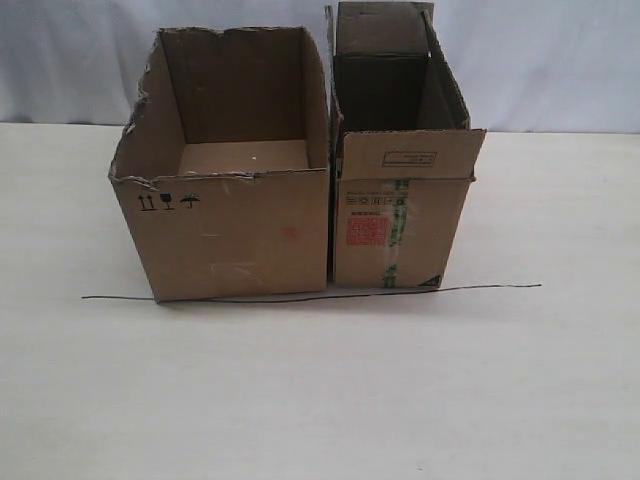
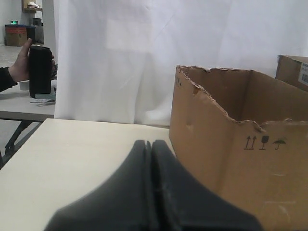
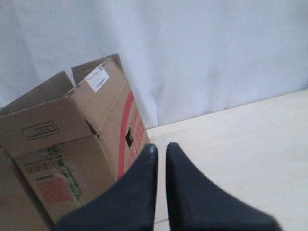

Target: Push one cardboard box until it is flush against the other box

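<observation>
The narrow cardboard box (image 1: 400, 215), with its red square label, green-printed tape and upright flaps, stands right of the wide torn-rimmed box (image 1: 235, 235). Their sides run close together, with only a thin dark slit showing between the front edges. Neither gripper appears in the exterior view. My left gripper (image 2: 151, 143) is shut and empty, well above the table beside the wide box (image 2: 231, 159); a corner of the narrow box (image 2: 293, 72) peeks out behind it. My right gripper (image 3: 161, 147) holds nothing, its fingers nearly together with a slim gap, next to the narrow box (image 3: 72, 154).
A thin black wire (image 1: 310, 296) lies on the pale table (image 1: 320, 410) along the boxes' front. A white curtain (image 1: 540, 60) hangs behind. Beyond the table's far end, a person's hand holds a black object (image 2: 39, 70) on a grey side table.
</observation>
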Controlling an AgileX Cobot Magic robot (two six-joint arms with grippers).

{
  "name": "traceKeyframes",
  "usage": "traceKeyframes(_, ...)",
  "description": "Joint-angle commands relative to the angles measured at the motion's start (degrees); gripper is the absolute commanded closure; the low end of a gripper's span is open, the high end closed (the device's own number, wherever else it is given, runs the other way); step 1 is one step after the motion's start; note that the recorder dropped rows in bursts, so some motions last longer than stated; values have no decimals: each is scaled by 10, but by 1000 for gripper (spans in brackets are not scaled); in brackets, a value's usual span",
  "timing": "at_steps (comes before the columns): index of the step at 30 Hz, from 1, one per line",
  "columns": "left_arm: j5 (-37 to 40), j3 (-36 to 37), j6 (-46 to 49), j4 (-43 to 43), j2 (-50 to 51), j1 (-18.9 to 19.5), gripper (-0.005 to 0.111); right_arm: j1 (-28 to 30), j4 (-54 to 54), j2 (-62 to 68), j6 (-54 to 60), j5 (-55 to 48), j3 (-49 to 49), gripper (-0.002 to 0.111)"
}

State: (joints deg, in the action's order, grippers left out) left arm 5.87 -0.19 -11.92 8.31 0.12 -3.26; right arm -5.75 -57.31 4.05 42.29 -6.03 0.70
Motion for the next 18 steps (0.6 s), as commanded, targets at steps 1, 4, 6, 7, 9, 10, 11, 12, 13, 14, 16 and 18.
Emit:
traceKeyframes(1, -6, 2, -4, 0, -1, -1, 107, 14, 28, -40, 21, 1, -7, 103)
traceKeyframes(4, -6, 2, -4, 0, -1, -1, 107, 14, 28, -40, 20, 19, -7, 103)
traceKeyframes(6, -6, 2, -4, 0, -1, -1, 107, 14, 57, -40, -6, 16, -7, 103)
traceKeyframes(7, -6, 2, -4, 0, -1, -1, 107, 14, 245, -40, -178, 11, -7, 103)
traceKeyframes(9, -6, 2, -4, 0, -1, -1, 107, 14, 593, -40, -534, 5, -7, 103)
traceKeyframes(10, -6, 2, -4, 0, -1, -1, 107, 14, 631, -40, -578, -4, -7, 103)
traceKeyframes(11, -6, 2, -4, 0, -1, -1, 107, 14, 615, -40, -569, -7, -7, 103)
traceKeyframes(12, -6, 2, -4, 0, -1, -1, 107, 14, 609, -40, -549, -9, -7, 103)
traceKeyframes(13, -6, 2, -4, 0, -1, -1, 107, 14, 609, -40, -527, -9, -7, 103)
traceKeyframes(14, -6, 2, -4, 0, -1, -1, 107, 14, 609, -40, -507, -9, -7, 103)
traceKeyframes(16, -6, 2, -4, 0, -1, -1, 107, 14, 607, -40, -503, -9, -7, 103)
traceKeyframes(18, -6, 2, -4, 0, -1, -1, 107, 14, 581, -40, -503, -14, -7, 103)
